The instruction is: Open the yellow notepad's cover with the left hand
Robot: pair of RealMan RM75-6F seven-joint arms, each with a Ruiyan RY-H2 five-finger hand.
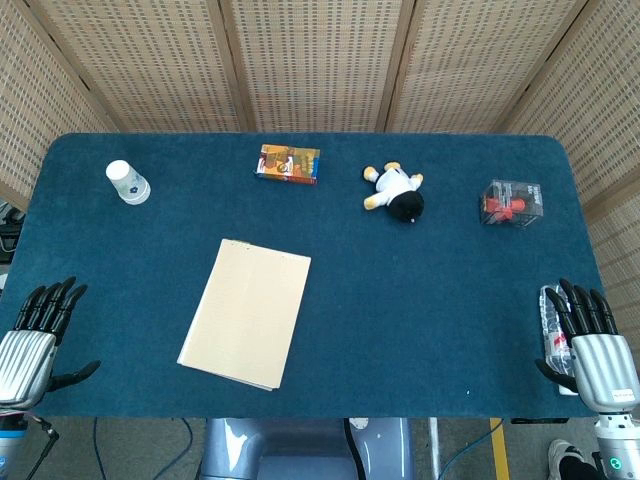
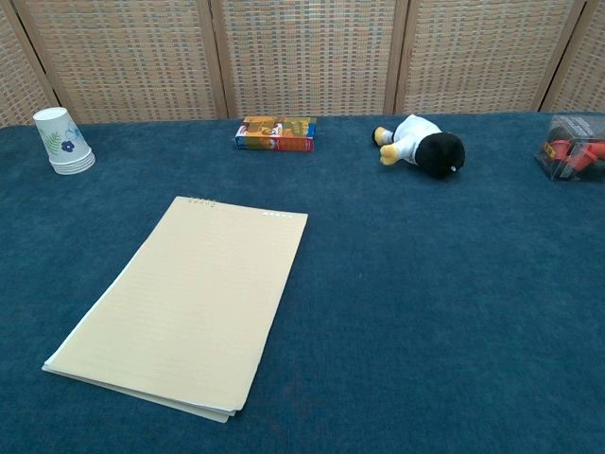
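Yellow and flat, the notepad (image 1: 246, 314) lies closed on the blue table (image 1: 420, 300), left of centre and near your front edge, its cover not yet lifted. Nothing of the task is done. Your left hand (image 1: 35, 340) hovers over the table's left front corner, fingers apart and holding nothing, well apart from the pad. Your right hand (image 1: 590, 345) hovers at the right edge, fingers spread, just beside a clear plastic item. You have the whole reach, grip and lift left.

silver hands (image 1: 25, 362), black fingers (image 1: 52, 300)
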